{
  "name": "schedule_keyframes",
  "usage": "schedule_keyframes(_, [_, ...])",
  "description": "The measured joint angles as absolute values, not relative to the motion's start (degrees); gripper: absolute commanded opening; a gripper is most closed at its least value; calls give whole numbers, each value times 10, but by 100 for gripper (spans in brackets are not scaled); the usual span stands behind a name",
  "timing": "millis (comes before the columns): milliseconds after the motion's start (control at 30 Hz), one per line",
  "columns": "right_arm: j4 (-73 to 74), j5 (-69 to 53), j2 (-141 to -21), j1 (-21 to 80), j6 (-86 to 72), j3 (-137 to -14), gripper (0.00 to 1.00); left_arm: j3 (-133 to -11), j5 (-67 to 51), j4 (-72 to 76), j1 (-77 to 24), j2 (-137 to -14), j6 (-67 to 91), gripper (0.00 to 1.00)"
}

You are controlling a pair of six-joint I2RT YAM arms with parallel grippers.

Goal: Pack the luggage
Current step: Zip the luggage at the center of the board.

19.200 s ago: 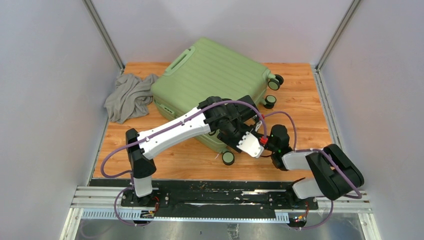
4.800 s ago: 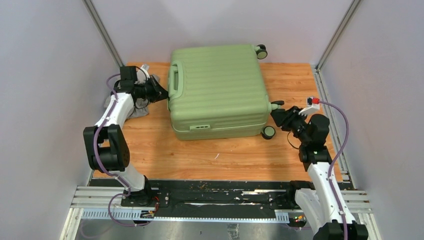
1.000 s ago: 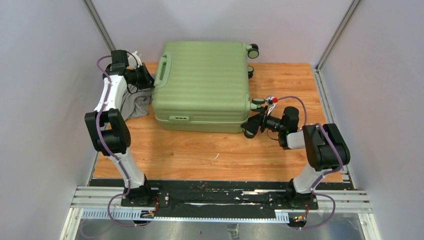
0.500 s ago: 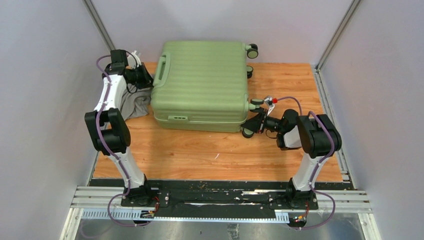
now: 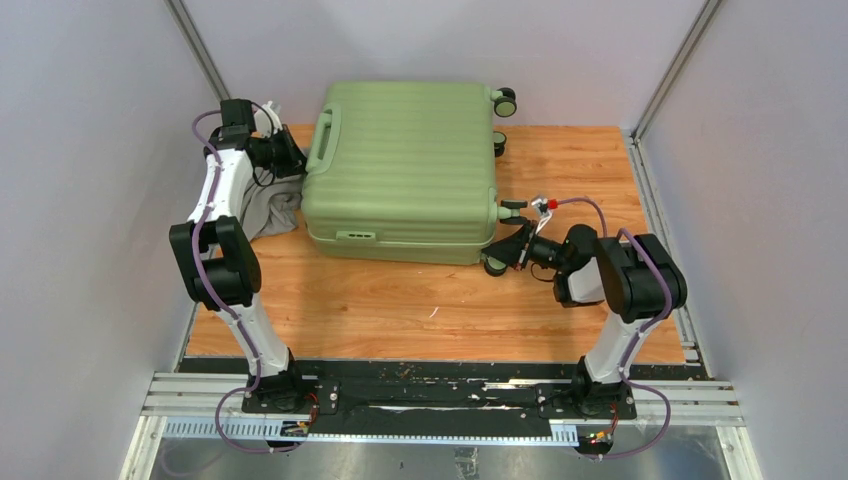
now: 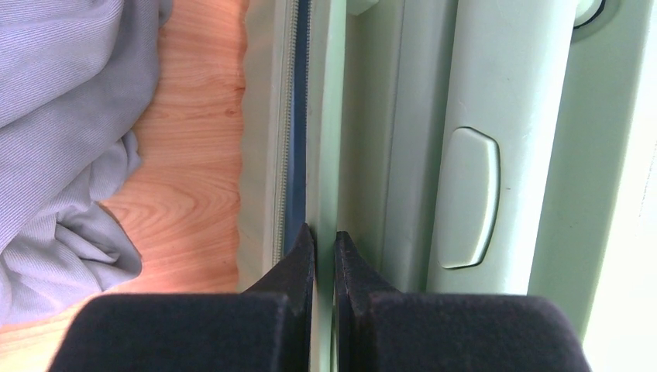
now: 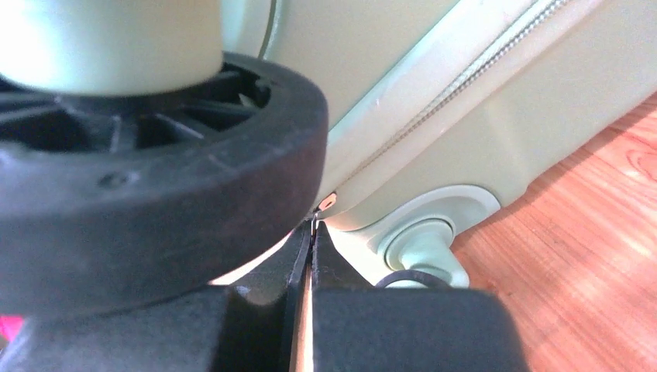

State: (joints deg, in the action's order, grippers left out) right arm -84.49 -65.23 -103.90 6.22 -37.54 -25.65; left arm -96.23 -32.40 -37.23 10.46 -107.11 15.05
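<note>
The luggage [image 5: 400,150], a light-green ribbed suitcase, lies flat at the back of the wooden table. At its left side, by the handle [image 5: 322,143], my left gripper [image 5: 298,160] is shut on the thin green rim of the upper shell [image 6: 324,155]. A blue strip of lining [image 6: 298,116] shows in the seam beside it. My right gripper [image 5: 505,250] is at the near right corner, under a black wheel [image 7: 155,170]. Its fingertips are shut on the small metal zipper pull [image 7: 316,221] at the end of the zipper [image 7: 465,85].
A crumpled grey cloth [image 5: 265,210] lies on the table left of the luggage, under my left arm. Two more wheels [image 5: 506,101] stick out at the far right corner. Bare wood [image 5: 400,300] stretches between the luggage and the arm bases. Walls close in on both sides.
My right gripper has closed on the zipper pull by the near right wheel, and its arm has shifted slightly. The left gripper and the luggage have barely moved in the last second.
</note>
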Motion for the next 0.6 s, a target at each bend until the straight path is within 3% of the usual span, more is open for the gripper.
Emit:
schedule_keyframes(333, [-872, -502, -947, 103, -363, -142, 0, -954, -333, -332, 107, -1070, 198, 0])
schedule_keyframes(600, [-795, -427, -865, 164, -319, -113, 0, -910, -320, -265, 108, -1037, 221, 0])
